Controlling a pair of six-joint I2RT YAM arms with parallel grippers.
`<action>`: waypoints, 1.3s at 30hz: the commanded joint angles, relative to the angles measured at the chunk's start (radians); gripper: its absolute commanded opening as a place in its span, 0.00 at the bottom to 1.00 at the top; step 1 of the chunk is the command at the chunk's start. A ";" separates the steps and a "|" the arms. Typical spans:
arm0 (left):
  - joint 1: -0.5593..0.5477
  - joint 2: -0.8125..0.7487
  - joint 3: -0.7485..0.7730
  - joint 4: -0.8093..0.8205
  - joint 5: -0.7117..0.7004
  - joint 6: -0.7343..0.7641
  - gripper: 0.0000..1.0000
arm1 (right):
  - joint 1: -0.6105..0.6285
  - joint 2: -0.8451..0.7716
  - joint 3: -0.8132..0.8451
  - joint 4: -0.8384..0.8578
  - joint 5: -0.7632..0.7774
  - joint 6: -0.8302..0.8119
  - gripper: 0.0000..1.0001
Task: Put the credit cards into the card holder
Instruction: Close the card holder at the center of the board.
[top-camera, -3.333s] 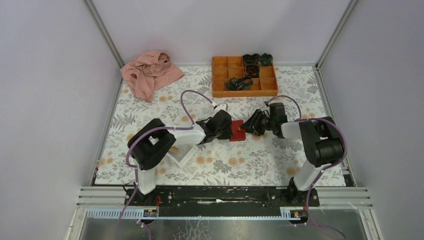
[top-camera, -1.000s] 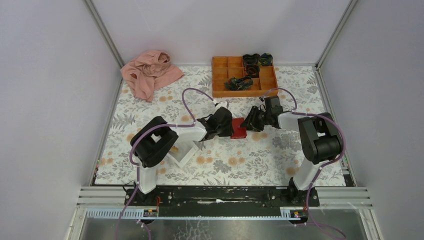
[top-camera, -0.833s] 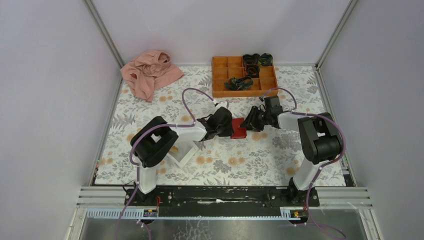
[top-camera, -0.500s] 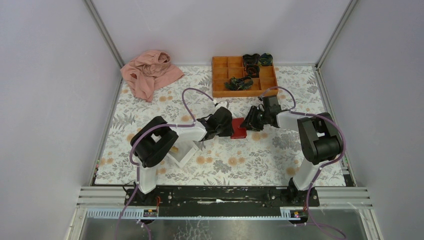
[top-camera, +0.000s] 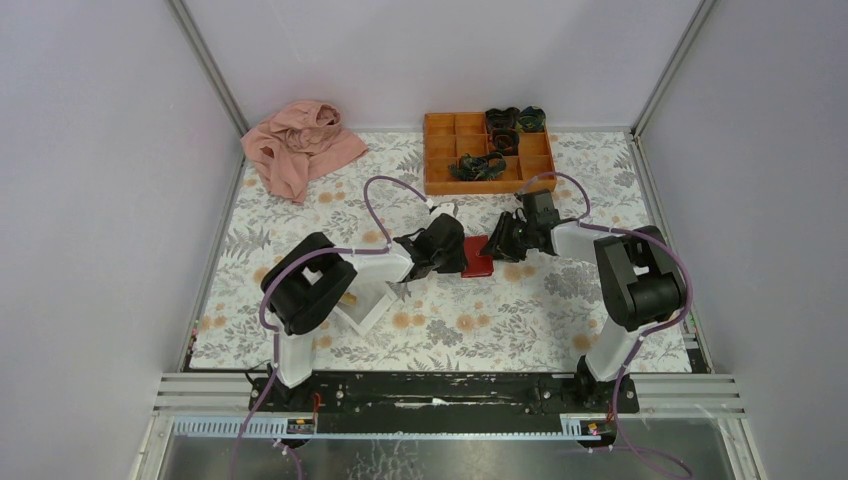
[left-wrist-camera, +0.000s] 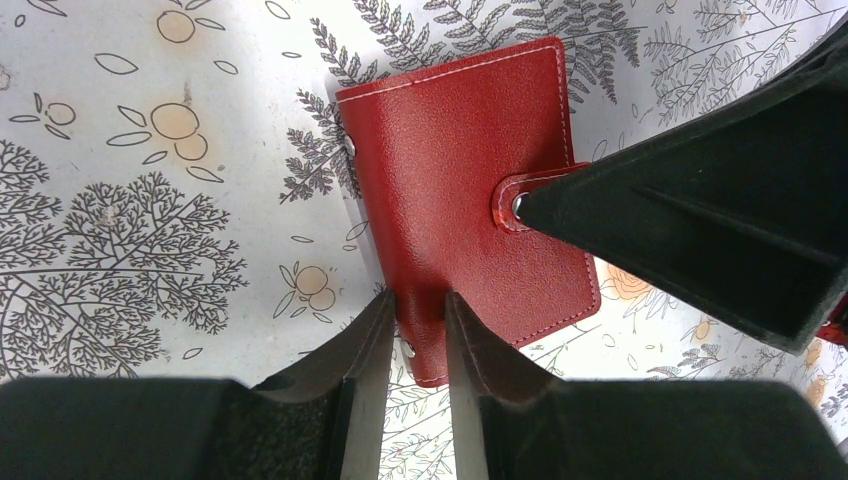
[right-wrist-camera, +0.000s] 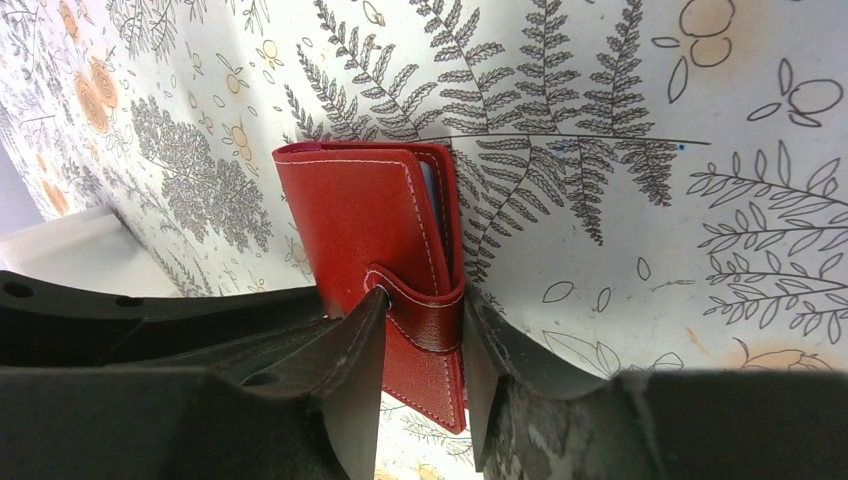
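The card holder (top-camera: 478, 263) is a dark-red wallet lying closed on the flowered mat between my two grippers. In the left wrist view the wallet (left-wrist-camera: 470, 210) has its snap tab (left-wrist-camera: 508, 203) fastened, and my left gripper (left-wrist-camera: 418, 300) is shut on its near edge. In the right wrist view my right gripper (right-wrist-camera: 424, 300) is shut across the wallet (right-wrist-camera: 360, 215) at the tab edge, where a strip of pale blue lining (right-wrist-camera: 428, 190) shows. Both grippers (top-camera: 455, 257) (top-camera: 498, 244) meet at the wallet in the top view. No golden-tan credit cards show clearly.
A white tray (top-camera: 368, 305) lies under the left arm's forearm. An orange compartment box (top-camera: 487, 152) with dark items stands at the back. A pink cloth (top-camera: 300, 145) lies at the back left. Walls close in both sides.
Since 3.3 s ago both grippers and the wallet have shifted slightly toward the back. Over the last second the right wrist has edged a little left; the grips look unchanged.
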 joint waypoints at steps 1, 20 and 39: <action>0.007 0.063 -0.037 -0.049 -0.012 0.015 0.31 | 0.013 0.073 -0.058 -0.124 0.247 -0.067 0.40; 0.009 -0.074 0.013 -0.082 -0.092 0.032 0.50 | 0.012 -0.166 -0.010 -0.099 0.180 -0.073 0.54; 0.008 -0.150 -0.090 -0.077 -0.090 -0.053 0.53 | 0.011 -0.196 -0.023 -0.125 0.125 -0.087 0.59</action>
